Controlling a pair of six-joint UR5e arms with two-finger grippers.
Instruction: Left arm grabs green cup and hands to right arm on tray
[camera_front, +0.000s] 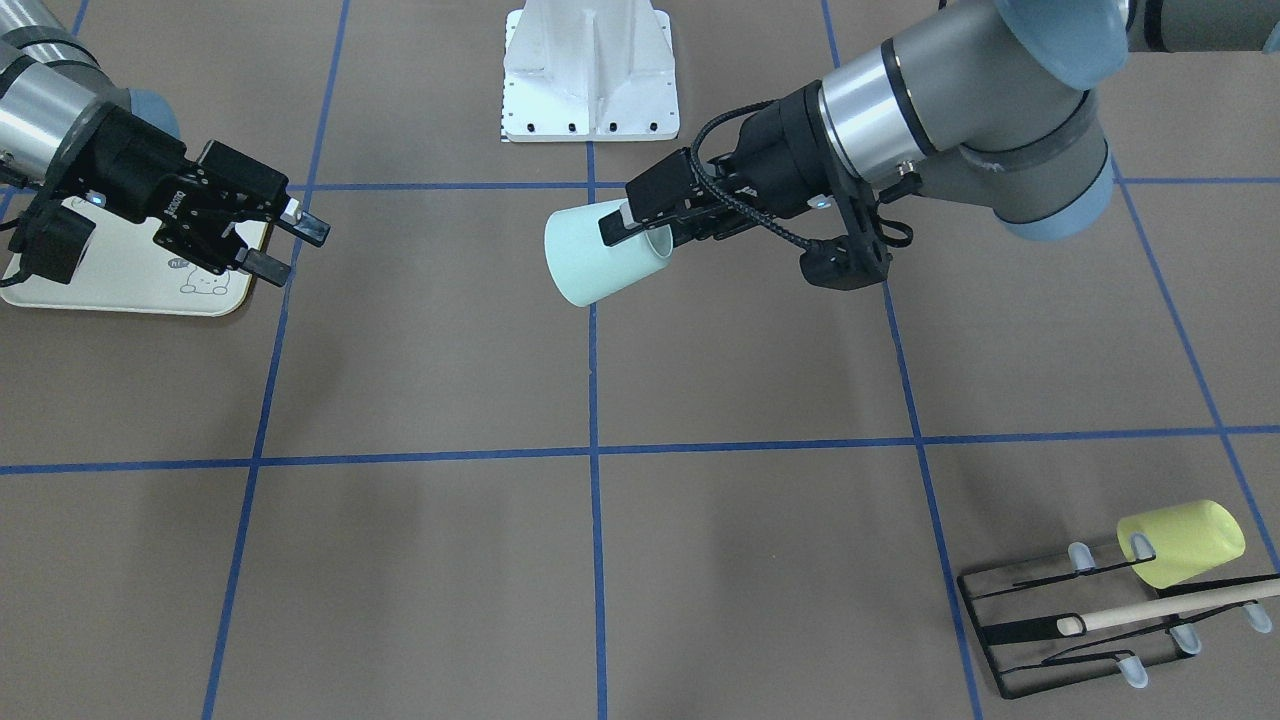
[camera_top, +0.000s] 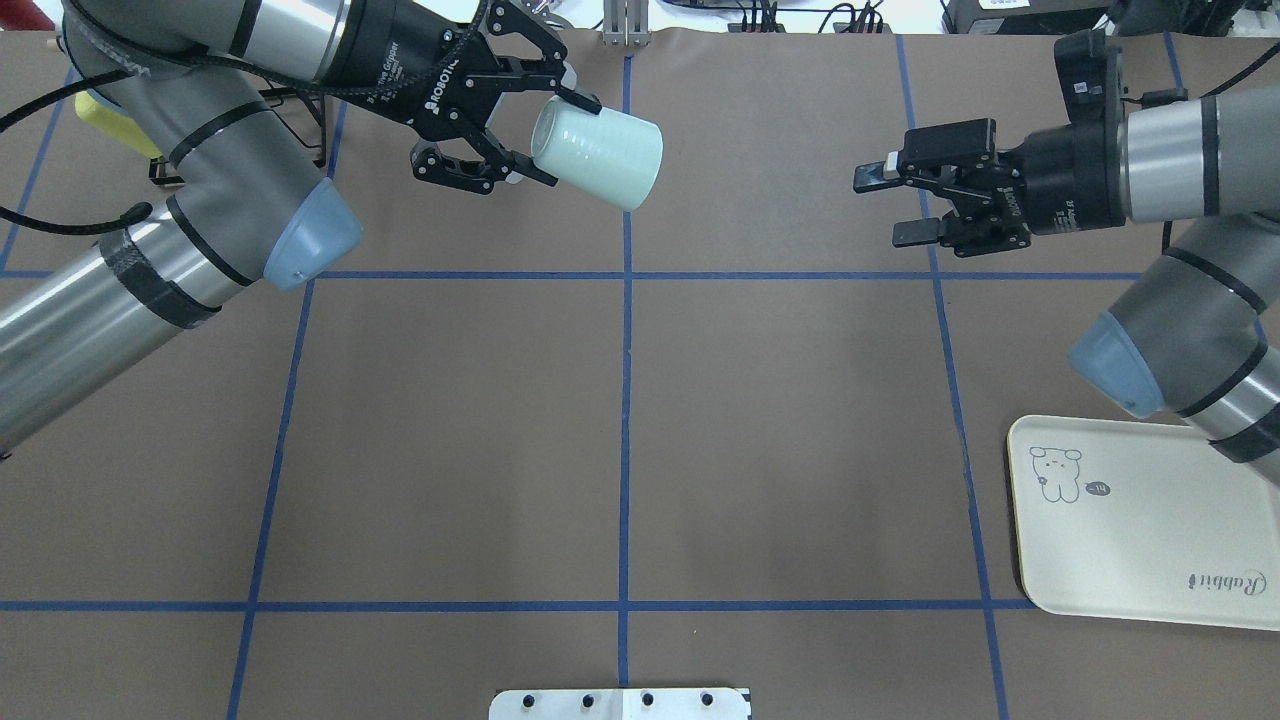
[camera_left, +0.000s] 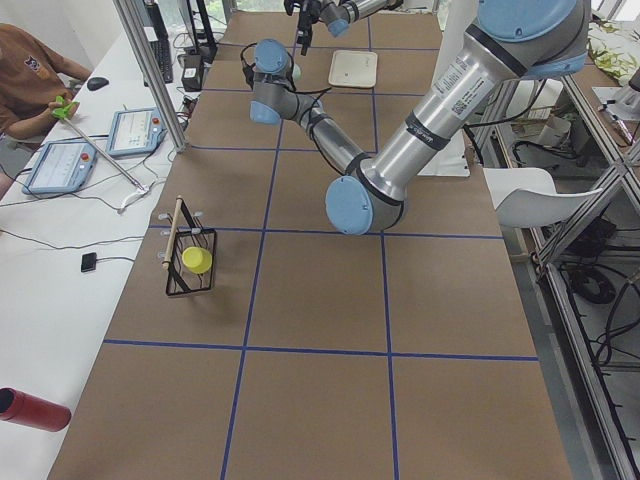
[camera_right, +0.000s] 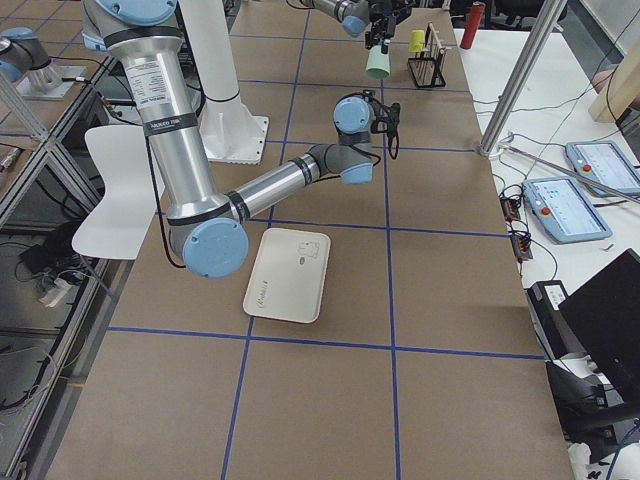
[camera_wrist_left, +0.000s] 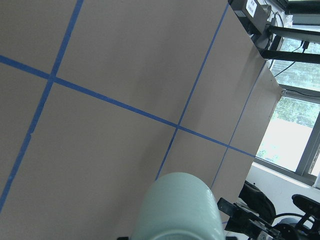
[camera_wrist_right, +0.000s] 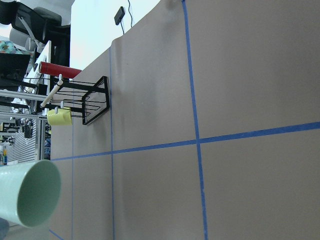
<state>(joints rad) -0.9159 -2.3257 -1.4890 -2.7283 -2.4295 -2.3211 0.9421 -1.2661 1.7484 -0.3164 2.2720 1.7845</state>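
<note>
The pale mint-green cup (camera_front: 596, 258) lies on its side in the air, held at its narrow base end by my left gripper (camera_front: 640, 228), which is shut on it. Its open mouth points toward my right gripper. In the overhead view the cup (camera_top: 600, 155) is at the far centre-left and the left gripper (camera_top: 560, 140) clamps it. My right gripper (camera_top: 885, 205) is open and empty, level with the cup, a wide gap away. It also shows in the front view (camera_front: 293, 250). The cream tray (camera_top: 1130, 540) lies flat under the right arm, bare.
A black wire rack (camera_front: 1090, 620) with a wooden dowel holds a yellow-green cup (camera_front: 1185, 540) on the left arm's side. The white robot base plate (camera_front: 590, 80) sits at the table's middle edge. Blue tape lines grid the brown table.
</note>
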